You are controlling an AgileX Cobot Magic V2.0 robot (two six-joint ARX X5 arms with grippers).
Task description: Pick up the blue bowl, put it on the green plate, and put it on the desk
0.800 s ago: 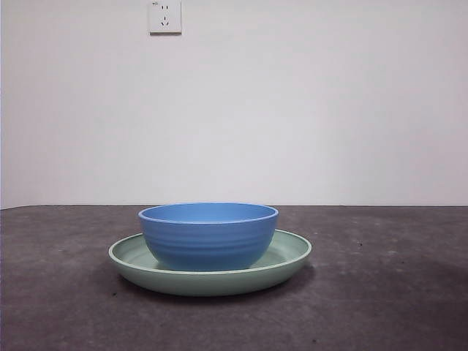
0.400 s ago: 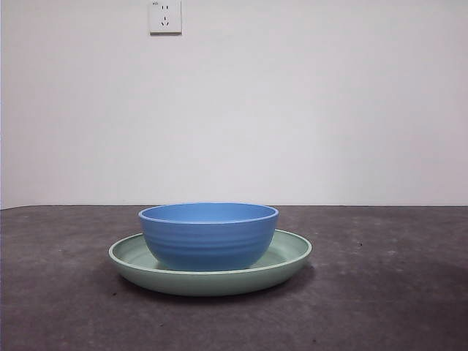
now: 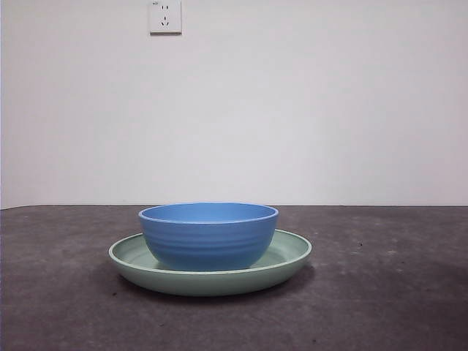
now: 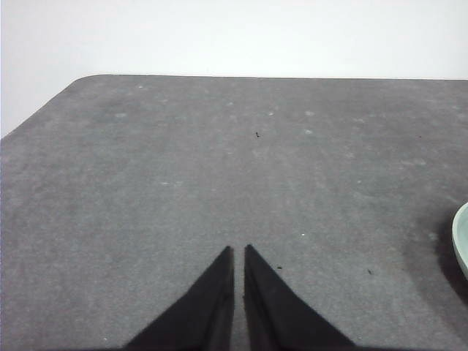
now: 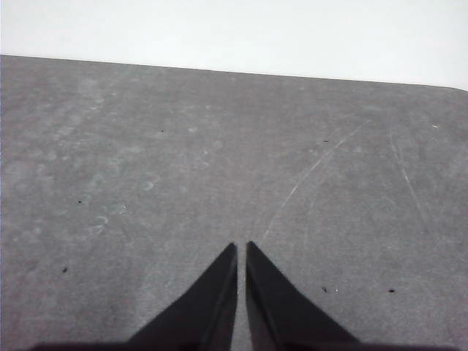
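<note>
The blue bowl (image 3: 208, 235) sits upright inside the green plate (image 3: 289, 254), which rests on the dark desk (image 3: 387, 292) near the middle of the front view. No arm shows in the front view. My left gripper (image 4: 238, 252) is shut and empty above bare desk; a sliver of the green plate's rim (image 4: 461, 238) shows at the edge of the left wrist view. My right gripper (image 5: 241, 247) is shut and empty above bare desk (image 5: 219, 161), with neither bowl nor plate in its view.
A white wall with a socket (image 3: 165, 16) stands behind the desk. The desk's far edge and rounded corner (image 4: 88, 79) show in the left wrist view. Faint scratches (image 5: 314, 168) mark the desk in the right wrist view.
</note>
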